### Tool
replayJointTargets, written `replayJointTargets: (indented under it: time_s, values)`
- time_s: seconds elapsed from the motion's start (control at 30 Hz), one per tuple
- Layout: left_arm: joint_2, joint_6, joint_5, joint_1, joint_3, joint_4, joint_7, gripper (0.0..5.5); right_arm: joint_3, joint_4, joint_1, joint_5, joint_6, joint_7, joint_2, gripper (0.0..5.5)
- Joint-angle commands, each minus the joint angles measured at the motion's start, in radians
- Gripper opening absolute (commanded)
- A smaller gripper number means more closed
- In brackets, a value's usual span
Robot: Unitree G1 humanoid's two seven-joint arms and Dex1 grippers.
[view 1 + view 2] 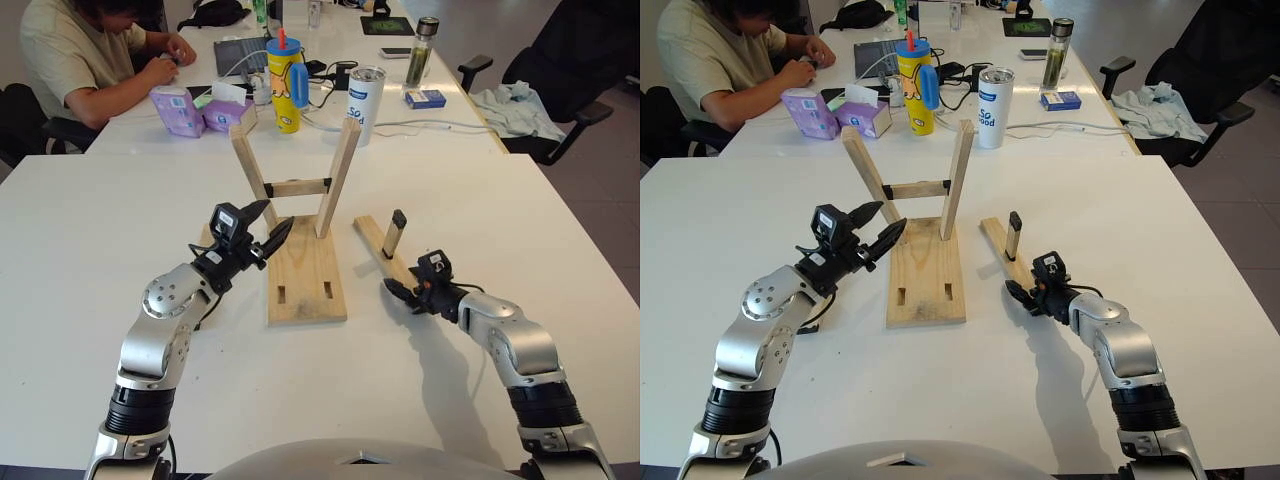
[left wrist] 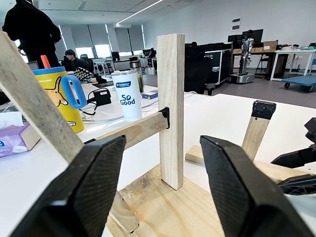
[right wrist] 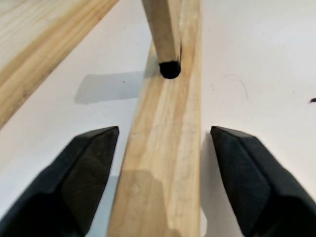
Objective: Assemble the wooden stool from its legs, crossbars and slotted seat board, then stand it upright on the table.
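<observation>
Left gripper (image 1: 273, 222): fingers spread wide, holding nothing, poised above the left edge of the seat board (image 1: 305, 280), close beside the nearer of the upright legs.

Head views. Seat board lies flat at the middle of the table (image 1: 90, 220), with two slots (image 1: 282, 293) at its near end. Two upright legs (image 1: 340, 170) stand from its far end, leaning apart and joined by a crossbar (image 1: 298, 187). Right gripper (image 1: 397, 291): fingers parted, low at the near end of a loose leg (image 1: 372, 238) that lies flat just right of the board. A short crossbar (image 1: 396, 231) with a dark tip stands up from that loose leg. White tumbler (image 1: 365, 100) and yellow cup (image 1: 283, 90) stand on the farther table.

Left wrist view. Both dark fingers (image 2: 94, 190) are well apart with one upright leg showing between them, farther off and untouched. The crossbar runs from it to the second leg, with the board's grain below.

Right wrist view. Fingers (image 3: 91, 170) stand one on each side of the loose leg, with a gap showing at both sides. The short crossbar's foot meets the leg beyond them. The seat board's edge lies alongside.
</observation>
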Motion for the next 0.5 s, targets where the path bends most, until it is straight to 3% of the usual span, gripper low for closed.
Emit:
replayJointTargets:
  time_s: [0.03,0.17,0.27,0.5]
  values:
    - [0.006,0.022,-0.009,-0.003,0.011,-0.005,0.002,2.79,0.002,-0.021,-0.028,0.007,0.054,0.014,-0.008,2.70]
    - [0.013,0.071,-0.053,-0.009,0.020,-0.018,-0.018,2.79,-0.031,-0.029,-0.042,0.028,0.087,-0.009,0.024,2.11]
    - [0.026,0.122,-0.102,-0.021,0.029,-0.037,-0.044,2.79,-0.080,-0.023,-0.053,0.048,0.071,-0.039,0.064,2.06]
    - [0.057,0.249,-0.287,-0.081,0.120,-0.056,-0.095,2.79,-0.348,-0.085,-0.191,0.270,-0.088,-0.066,0.180,2.06]
